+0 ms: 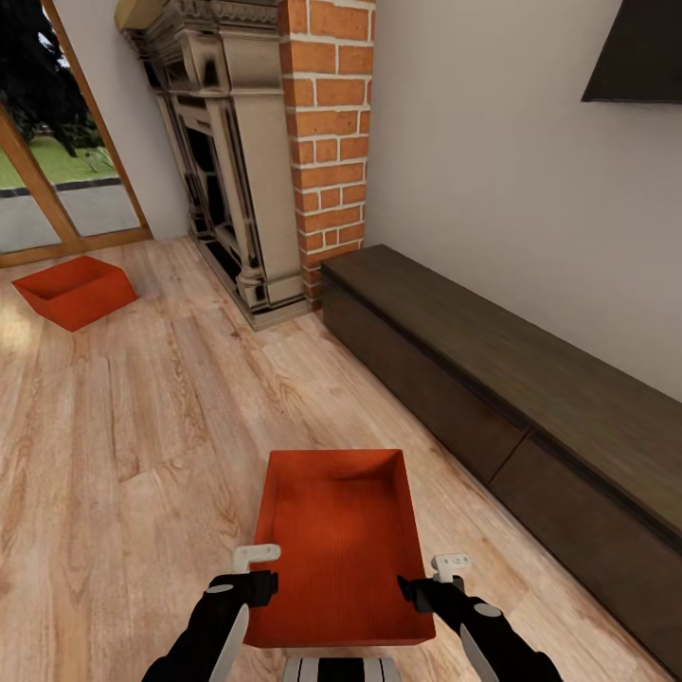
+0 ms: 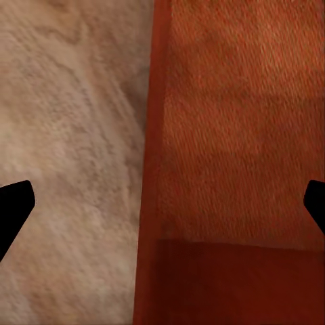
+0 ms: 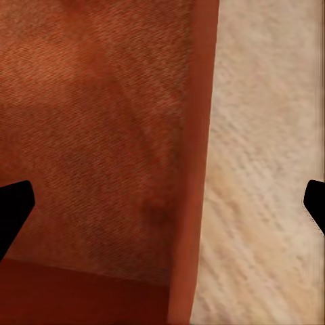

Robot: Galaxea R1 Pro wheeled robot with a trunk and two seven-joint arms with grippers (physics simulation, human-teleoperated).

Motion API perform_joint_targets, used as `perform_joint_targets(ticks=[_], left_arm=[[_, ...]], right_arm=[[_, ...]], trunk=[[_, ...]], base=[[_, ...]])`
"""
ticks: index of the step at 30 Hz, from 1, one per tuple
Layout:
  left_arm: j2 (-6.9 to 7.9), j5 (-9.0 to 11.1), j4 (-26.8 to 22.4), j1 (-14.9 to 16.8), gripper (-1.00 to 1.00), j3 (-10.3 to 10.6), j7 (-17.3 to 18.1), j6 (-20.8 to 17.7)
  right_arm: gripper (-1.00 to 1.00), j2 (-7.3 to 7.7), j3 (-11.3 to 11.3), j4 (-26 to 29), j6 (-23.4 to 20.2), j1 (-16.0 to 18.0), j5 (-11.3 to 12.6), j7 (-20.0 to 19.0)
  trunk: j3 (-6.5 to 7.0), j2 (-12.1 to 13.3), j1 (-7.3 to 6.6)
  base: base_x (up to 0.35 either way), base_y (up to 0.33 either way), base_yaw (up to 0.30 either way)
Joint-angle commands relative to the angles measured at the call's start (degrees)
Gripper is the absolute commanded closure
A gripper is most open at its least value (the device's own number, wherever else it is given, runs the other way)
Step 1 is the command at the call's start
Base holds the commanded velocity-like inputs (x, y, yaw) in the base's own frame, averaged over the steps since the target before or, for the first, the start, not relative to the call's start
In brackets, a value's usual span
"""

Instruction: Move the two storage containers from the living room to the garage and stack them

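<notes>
While a second bin (image 1: 76, 291) waits by the fireplace (image 1: 237, 170), both tools, left (image 1: 256, 570) and right (image 1: 431, 580), straddle the near bin's (image 1: 341, 540) side walls, jaws wide and holding nothing; closing on them to lift seemingly comes next.

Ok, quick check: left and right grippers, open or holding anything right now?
Left gripper: open, its fingers straddle the near storage container's left wall.
Right gripper: open, straddling the same container's right wall.
</notes>
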State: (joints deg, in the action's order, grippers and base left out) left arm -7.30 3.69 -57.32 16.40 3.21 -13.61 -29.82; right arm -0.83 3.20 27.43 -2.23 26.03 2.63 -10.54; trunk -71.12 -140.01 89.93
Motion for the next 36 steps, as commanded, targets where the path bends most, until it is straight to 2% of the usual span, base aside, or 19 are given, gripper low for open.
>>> perform_joint_targets(ticks=[1,36], left_arm=[[0.10,0.38,-0.07,0.03,-1.00,0.13,-0.45,-0.30],[0.33,0.33,1.54,0.02,-1.00,0.22,-0.63,-1.21]], right_arm=[[-1.00,0.07,0.13,0.08,-0.23,0.00,0.30,-0.05],[-1.00,0.20,-0.04,-0.41,-0.78,0.00,0.88,0.17]], trunk=[[-0.04,-0.02,-0.01],[-0.04,-0.02,-0.01]], base=[[0.000,0.000,0.000],[0.000,0.000,0.000]])
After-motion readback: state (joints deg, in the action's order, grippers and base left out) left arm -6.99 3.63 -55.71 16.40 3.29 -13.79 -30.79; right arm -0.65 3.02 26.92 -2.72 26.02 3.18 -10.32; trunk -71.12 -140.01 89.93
